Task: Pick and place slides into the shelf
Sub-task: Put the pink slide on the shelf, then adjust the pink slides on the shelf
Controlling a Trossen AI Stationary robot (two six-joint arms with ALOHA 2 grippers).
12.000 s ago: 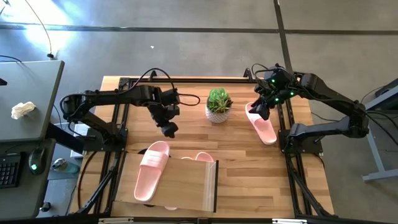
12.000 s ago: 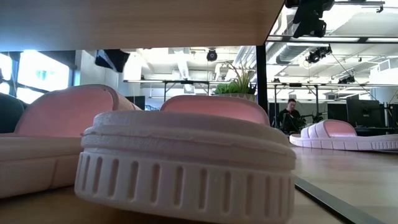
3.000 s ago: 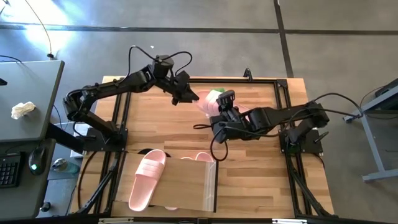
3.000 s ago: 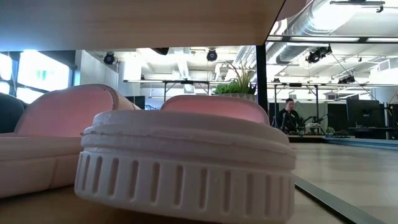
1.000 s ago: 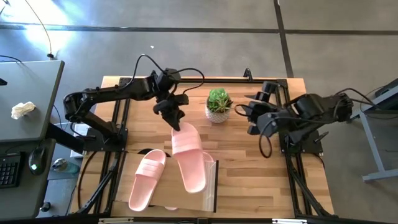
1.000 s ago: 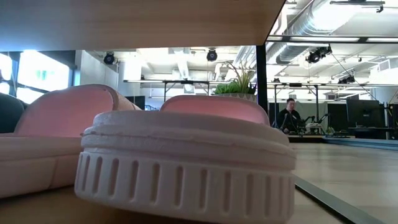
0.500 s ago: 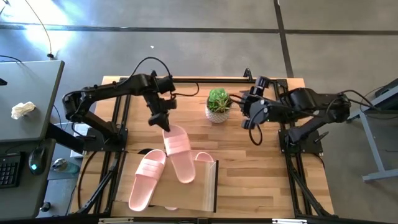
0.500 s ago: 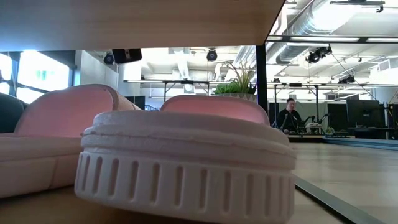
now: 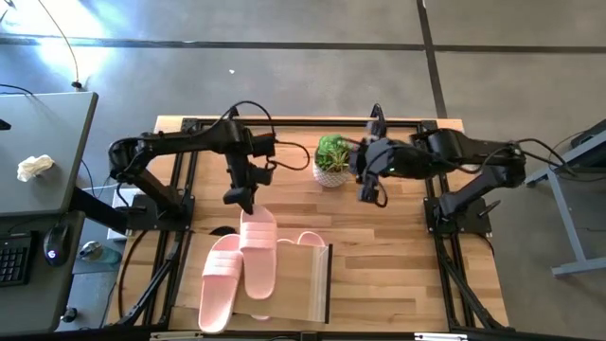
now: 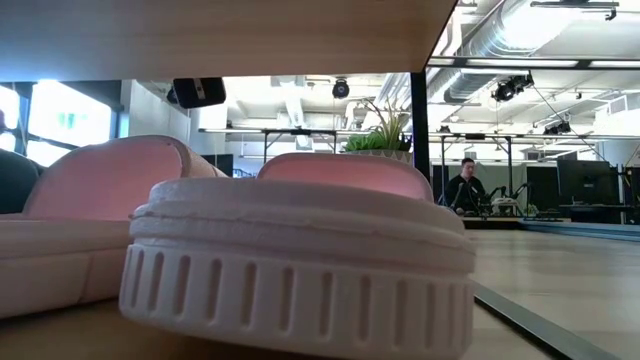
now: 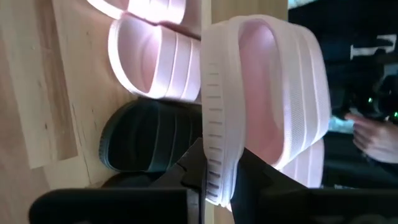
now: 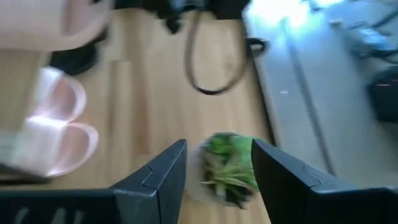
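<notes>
Light-wood planks make up the surface (image 9: 379,256), and at its near edge stands the plywood shelf (image 9: 294,284). A pink slide (image 9: 218,289) lies on the shelf top; beside it a second pink slide (image 9: 258,251) hangs over the shelf's far edge, its toe pinched in the left end effector (image 9: 241,197). Just beside the potted plant (image 9: 331,159), the right end effector (image 9: 367,189) hovers partly open and empty.

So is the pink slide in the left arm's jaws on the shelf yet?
Partly: the left gripper holds its toe, heel resting on the shelf top.
</notes>
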